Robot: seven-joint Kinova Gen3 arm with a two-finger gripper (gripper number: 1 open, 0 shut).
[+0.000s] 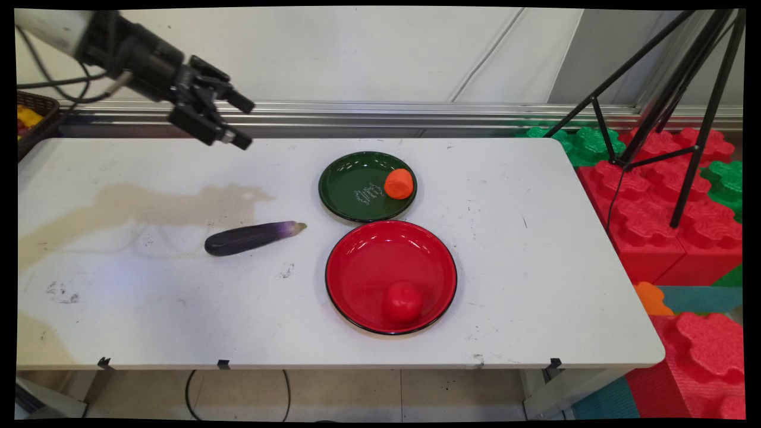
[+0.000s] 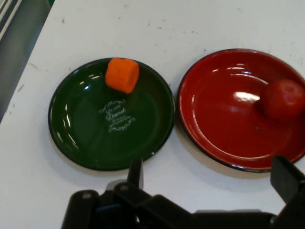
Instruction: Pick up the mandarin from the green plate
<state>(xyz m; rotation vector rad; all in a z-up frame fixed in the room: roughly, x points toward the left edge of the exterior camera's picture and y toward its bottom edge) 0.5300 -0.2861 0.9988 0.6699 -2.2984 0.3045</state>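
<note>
My gripper [image 1: 244,125] hangs open and empty, high above the table's far left part. Its two fingers [image 2: 135,172] rise far apart from the bottom of the hand view. A purple eggplant [image 1: 250,237] lies on the table below and in front of it. To the right stands a dark green plate [image 1: 348,187] [image 2: 86,124] with an orange carrot piece [image 1: 399,183] [image 2: 122,74] at its rim. In front of it sits a red plate [image 1: 357,270] [image 2: 219,119] holding a red tomato [image 1: 402,302] [image 2: 284,98].
My arm's shadow falls over the table's left part. A dark basket [image 1: 32,122] with yellow things stands off the far left corner. Red and green foam blocks [image 1: 666,196] and a black tripod [image 1: 684,101] stand to the right of the table.
</note>
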